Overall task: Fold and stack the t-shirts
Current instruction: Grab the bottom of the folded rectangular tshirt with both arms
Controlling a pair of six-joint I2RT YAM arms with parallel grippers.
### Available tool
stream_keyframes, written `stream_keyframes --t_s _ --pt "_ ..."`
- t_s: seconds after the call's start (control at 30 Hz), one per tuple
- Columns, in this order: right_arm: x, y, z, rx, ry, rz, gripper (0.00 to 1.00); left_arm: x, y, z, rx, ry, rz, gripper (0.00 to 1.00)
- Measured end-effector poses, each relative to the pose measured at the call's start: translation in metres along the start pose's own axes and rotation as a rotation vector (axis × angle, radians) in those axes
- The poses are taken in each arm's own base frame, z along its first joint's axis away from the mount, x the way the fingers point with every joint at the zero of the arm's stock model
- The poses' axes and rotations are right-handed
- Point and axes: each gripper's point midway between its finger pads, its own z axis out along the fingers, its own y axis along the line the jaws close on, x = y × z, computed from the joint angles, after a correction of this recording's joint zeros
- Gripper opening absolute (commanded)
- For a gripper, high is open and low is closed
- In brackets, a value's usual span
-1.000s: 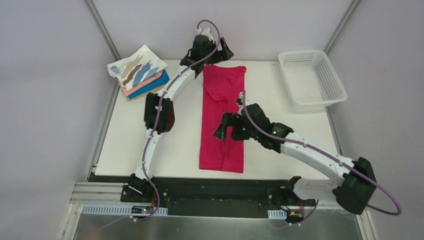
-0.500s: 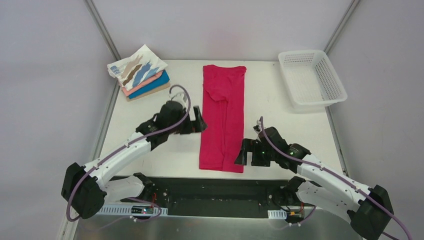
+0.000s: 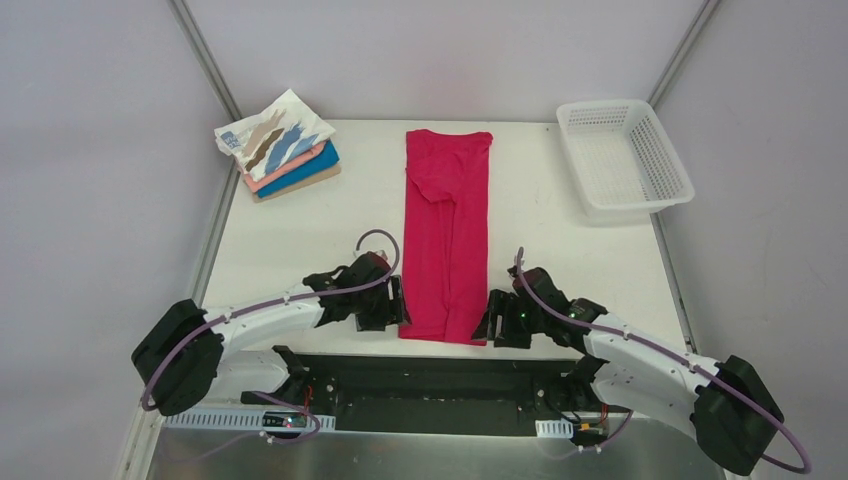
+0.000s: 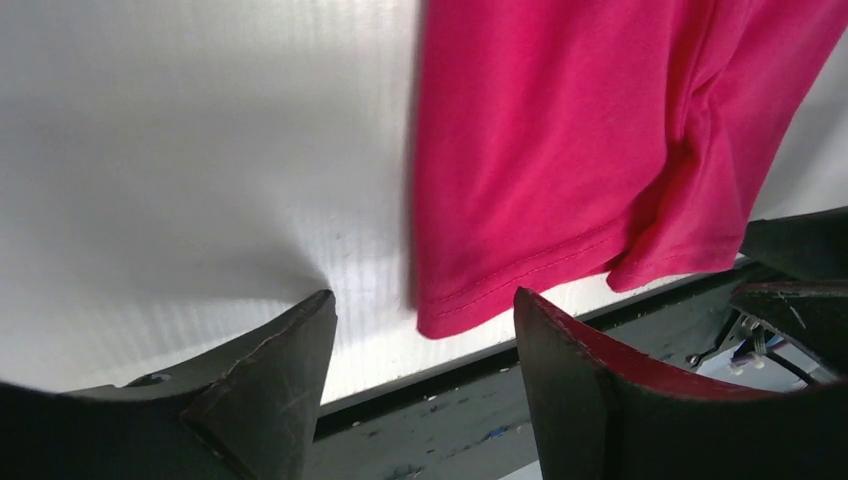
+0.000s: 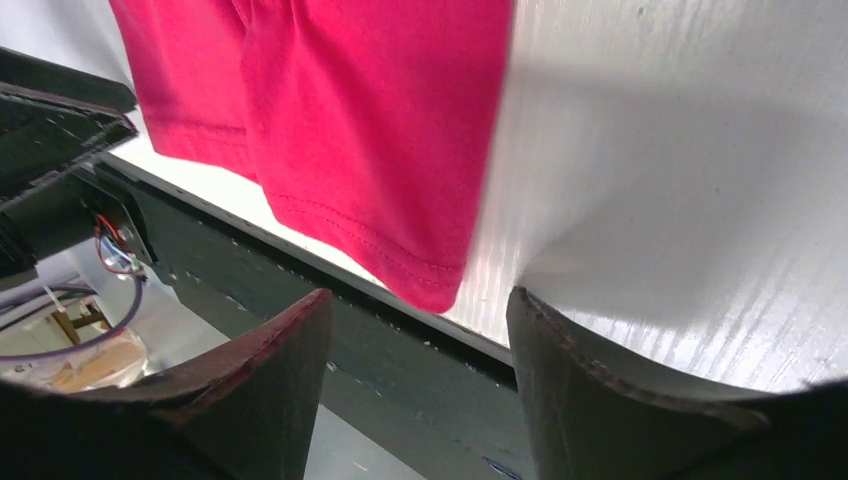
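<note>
White table (image 3: 300, 240) in the middle, matte and evenly lit, with only soft shadows on it. Behind it there's a plain pale grey back wall (image 3: 440, 50), and matching side panels close in left and right. The left post (image 3: 205, 60) and right post (image 3: 685, 50), bare aluminium, slant up from the far corners. A black rail (image 3: 440, 372) runs along the near edge, and below it lies a dull metal sheet (image 3: 440, 455).

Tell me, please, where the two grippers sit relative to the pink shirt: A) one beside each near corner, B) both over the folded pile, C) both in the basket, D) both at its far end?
A: the left gripper sits beside the near left corner of the pink shirt, and the right gripper beside its near right corner, both open.
</note>
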Motion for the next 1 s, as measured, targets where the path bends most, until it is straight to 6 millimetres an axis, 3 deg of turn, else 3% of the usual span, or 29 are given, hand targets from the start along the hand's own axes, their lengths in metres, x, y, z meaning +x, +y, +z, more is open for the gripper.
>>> stream_keyframes --t_s 0.17,0.3,0.4,0.43,0.47,0.63,0.87,1.0 --pt "-0.009 0.001 0.006 -0.003 -0.046 0.04 0.56 -0.002 -0.013 0.014 -0.001 0.022 -0.015 0.38" --pt "-0.012 -0.002 0.011 0.012 -0.059 0.068 0.33 0.001 -0.017 0.022 0.003 0.053 -0.022 0.2" --pt "-0.011 -0.006 0.015 0.033 -0.053 0.084 0.14 0.004 -0.016 0.023 0.003 0.066 -0.03 0.0" --pt "-0.011 -0.006 0.016 0.037 -0.049 0.087 0.02 0.005 -0.016 0.023 0.001 0.068 -0.038 0.0" --pt "-0.01 -0.007 0.017 0.039 -0.043 0.09 0.0 0.006 -0.014 0.023 0.0 0.071 -0.046 0.0" --pt "-0.004 -0.008 0.017 0.029 -0.027 0.105 0.0 0.013 -0.007 0.018 0.01 0.068 -0.076 0.0" --pt "0.021 -0.01 0.008 -0.058 0.024 0.128 0.0 0.032 0.008 0.0 0.026 0.078 -0.1 0.0" --pt "0.023 0.0 0.006 -0.107 0.041 0.123 0.0 0.03 -0.001 -0.005 0.072 0.072 -0.088 0.0"
